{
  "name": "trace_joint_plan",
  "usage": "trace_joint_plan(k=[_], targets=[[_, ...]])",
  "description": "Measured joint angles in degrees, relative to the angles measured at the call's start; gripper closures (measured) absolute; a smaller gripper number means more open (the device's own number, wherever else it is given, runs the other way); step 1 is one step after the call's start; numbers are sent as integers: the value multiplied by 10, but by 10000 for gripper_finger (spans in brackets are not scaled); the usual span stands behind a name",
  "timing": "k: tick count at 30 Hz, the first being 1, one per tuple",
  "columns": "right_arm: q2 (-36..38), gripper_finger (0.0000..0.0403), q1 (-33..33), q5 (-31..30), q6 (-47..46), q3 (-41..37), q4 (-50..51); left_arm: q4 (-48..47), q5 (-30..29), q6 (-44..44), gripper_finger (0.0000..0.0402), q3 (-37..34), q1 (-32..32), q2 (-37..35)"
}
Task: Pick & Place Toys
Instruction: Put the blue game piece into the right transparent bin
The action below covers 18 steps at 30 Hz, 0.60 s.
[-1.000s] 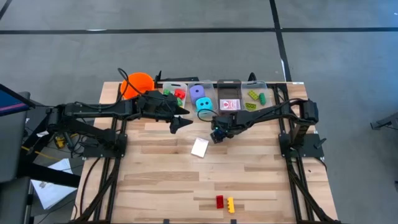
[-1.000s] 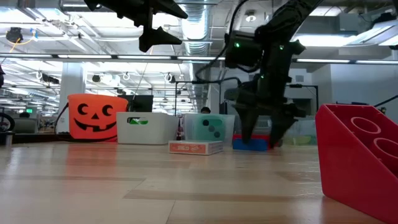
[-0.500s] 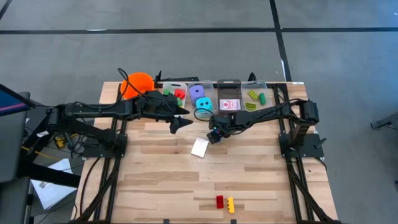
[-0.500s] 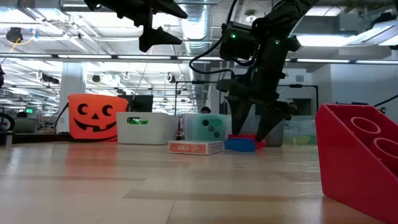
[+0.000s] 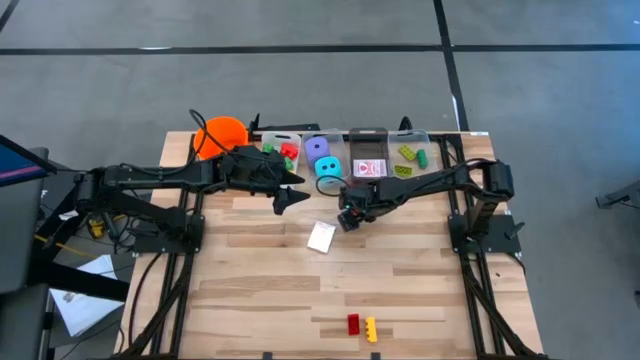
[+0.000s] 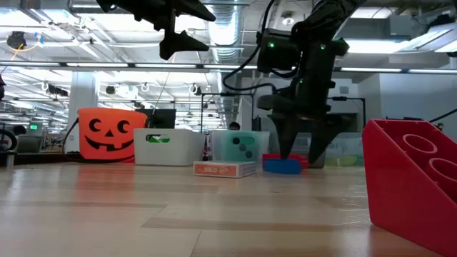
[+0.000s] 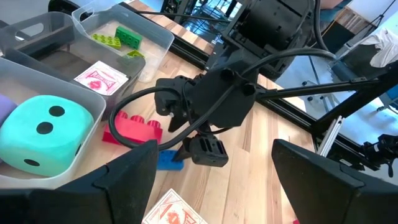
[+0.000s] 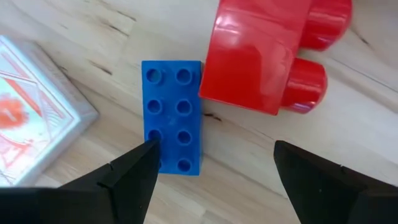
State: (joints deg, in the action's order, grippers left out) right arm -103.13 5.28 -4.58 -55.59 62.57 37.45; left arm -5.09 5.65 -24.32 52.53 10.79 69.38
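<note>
A blue brick [image 8: 172, 121] lies flat on the table beside a larger red brick [image 8: 267, 53] and a red-and-white card [image 8: 31, 124]. My right gripper [image 6: 300, 146] points down over the blue brick, open. One finger [image 8: 134, 174] stands at the brick's edge, the other [image 8: 317, 180] over bare wood on the far side. Whether a finger touches the brick, I cannot tell. My left gripper [image 5: 285, 197] hangs open high above the table, left of the bricks, with nothing in it.
Clear bins [image 5: 345, 135] along the far edge hold a purple die [image 5: 319, 147], a teal die [image 5: 327, 166], a card and green bricks. An orange bucket [image 5: 222, 132] stands at the far left. A red brick [image 5: 353, 323] and a yellow brick [image 5: 371, 328] lie near the front edge.
My right gripper has tipped and swung a little toward the table's left over the blue brick. It has then come back upright, staying open.
</note>
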Motion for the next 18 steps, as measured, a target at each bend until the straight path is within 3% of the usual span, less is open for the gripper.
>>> trace_joint_plan(k=[18], targets=[[3, 97, -46, 4, 13, 20, 152, 0, 0, 0, 94, 0, 0, 0]])
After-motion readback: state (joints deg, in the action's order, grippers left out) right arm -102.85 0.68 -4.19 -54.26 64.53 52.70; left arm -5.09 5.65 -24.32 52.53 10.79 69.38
